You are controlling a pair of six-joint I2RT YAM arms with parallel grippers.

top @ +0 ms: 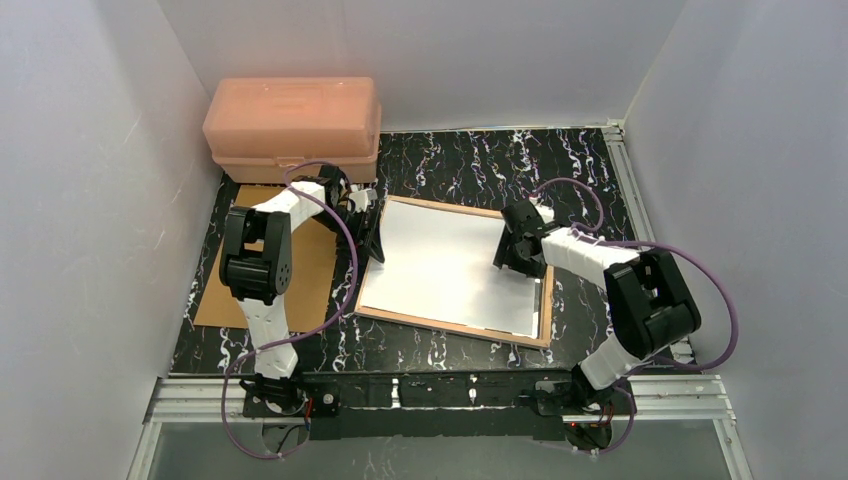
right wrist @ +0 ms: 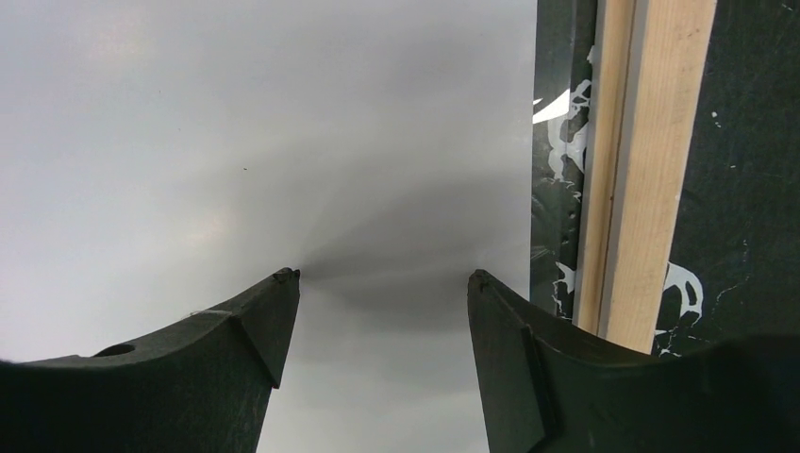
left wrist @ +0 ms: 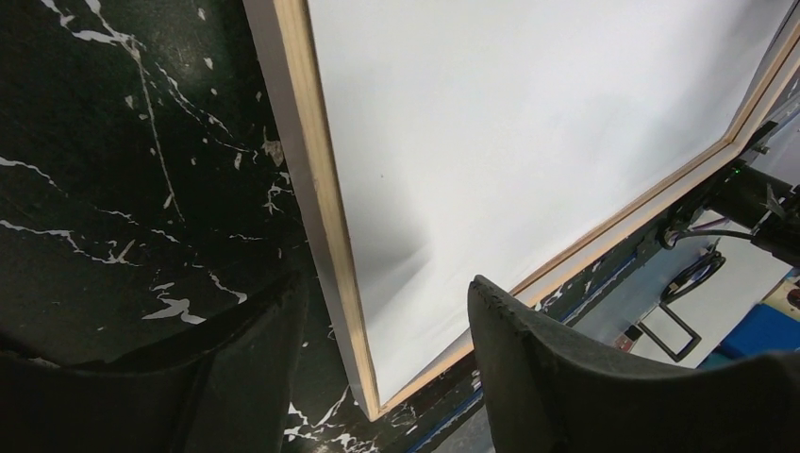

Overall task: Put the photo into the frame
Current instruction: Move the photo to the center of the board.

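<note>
The right gripper (right wrist: 385,276) has its 2 fingers spread apart, nothing between them, the tips low over the white back of the photo (right wrist: 236,142). A soft shadow gathers on the sheet beneath them. Whether the tips touch the paper cannot be told. Just to the right of that gripper the photo's edge ends, and a narrow strip of clear pane (right wrist: 558,189) shows the dark marble below before the tan wood rail of the frame (right wrist: 646,170) begins.

The left gripper (left wrist: 385,288) is also spread wide and holds nothing. Its 2 fingers straddle the frame's left rail, 1 finger (left wrist: 236,377) over the bare table (left wrist: 113,189) and the other (left wrist: 585,377) over the photo side. The photo meets the rail on this side with no gap visible.

From above, the frame lies flat, back side up, in the middle of the black white-veined table, slightly turned, with the photo lying face down inside its wooden border. The left gripper is at its left edge and the right gripper is over the photo's right part. A brown backing board (top: 310,275) lies flat left of the frame, under the left arm. A pink plastic box (top: 292,120) sits behind the board at the far left corner.
</note>
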